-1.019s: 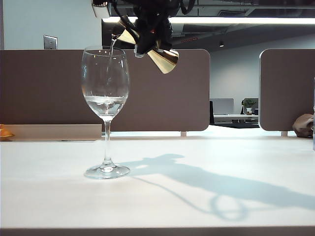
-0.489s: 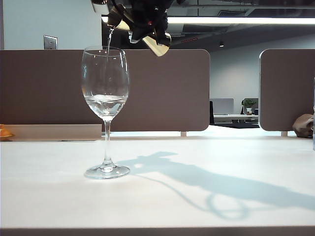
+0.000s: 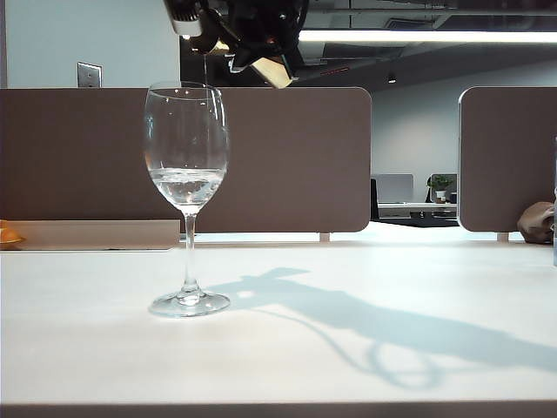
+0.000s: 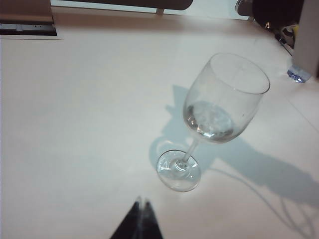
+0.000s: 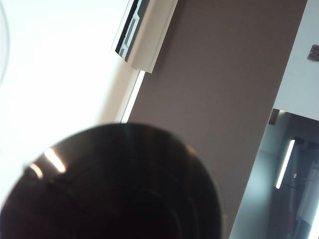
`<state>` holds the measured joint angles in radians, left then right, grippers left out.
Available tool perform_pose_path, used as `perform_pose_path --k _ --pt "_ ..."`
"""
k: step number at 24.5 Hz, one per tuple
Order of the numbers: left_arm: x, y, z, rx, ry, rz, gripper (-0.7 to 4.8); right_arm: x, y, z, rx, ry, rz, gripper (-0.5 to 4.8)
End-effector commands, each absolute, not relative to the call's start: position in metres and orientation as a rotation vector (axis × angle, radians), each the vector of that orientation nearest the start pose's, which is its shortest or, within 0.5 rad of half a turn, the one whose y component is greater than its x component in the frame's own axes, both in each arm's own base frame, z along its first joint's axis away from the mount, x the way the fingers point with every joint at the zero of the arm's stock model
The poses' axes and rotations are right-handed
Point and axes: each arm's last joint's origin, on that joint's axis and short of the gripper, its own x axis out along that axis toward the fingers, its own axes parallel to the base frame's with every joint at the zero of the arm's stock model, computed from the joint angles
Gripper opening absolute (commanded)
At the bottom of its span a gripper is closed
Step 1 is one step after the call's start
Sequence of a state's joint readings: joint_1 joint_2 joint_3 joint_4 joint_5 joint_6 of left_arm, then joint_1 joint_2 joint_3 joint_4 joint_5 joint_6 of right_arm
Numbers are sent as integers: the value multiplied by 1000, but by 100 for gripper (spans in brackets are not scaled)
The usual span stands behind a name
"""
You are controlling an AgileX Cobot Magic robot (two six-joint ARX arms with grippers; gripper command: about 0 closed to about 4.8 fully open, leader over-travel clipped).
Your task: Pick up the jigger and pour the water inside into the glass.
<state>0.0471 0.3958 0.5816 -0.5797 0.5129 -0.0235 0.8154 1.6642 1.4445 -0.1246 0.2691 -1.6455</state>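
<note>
Tall clear stemmed wine glass [image 3: 186,196] stands upright on the white table [image 3: 348,366], left of centre in the exterior view, foot flat on the surface. A shallow pool of clear water [image 3: 186,185] sits in the lower bowl; the left wrist view shows the same pool [image 4: 209,119] rippled.

Right gripper [image 3: 252,35] is at the top edge of the exterior view, above and just right of the glass rim, clamped on the shiny gold hourglass-shaped metal jigger [image 3: 271,71]. Jigger is tipped hard, one gold cup end pointing down-right, the other end towards the glass and mostly hidden by the dark gripper. A thin thread of water hangs from that end above the rim. Right wrist view is filled by the dark round inside of the jigger cup [image 5: 114,189], grey partition panel [image 5: 219,99] behind.

Left gripper [image 4: 141,219] shows only as dark fingertips together, closed on nothing, hanging over the table near the glass foot, not touching it.
</note>
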Motion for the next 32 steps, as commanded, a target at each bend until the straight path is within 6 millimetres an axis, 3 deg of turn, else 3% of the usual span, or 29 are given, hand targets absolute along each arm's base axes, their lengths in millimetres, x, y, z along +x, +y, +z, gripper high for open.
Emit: perform_pose_path --k 1,6,14,23,26,29,32 --pt "93 -10 276 -132 374 -459 -6 270 277 347 -1757 -261 638 -1" --pt "93 -10 276 -132 374 -459 -6 270 277 349 -1658 -239 634 -1" --pt "93 -10 276 -133 374 -459 -6 270 271 359 -1084 -80 578 -1" --pt "93 -10 276 -132 374 -459 -5 266 242 372 -688 65 470 -1" --pt "93 -10 276 -132 374 -458 -6 249 218 361 -566 89 448 -1" --pt "93 -10 276 -132 374 -458 -6 226 186 337 -372 158 443 -1" --pt "93 -10 276 -132 374 -458 -5 215 170 318 -283 167 465 -1"
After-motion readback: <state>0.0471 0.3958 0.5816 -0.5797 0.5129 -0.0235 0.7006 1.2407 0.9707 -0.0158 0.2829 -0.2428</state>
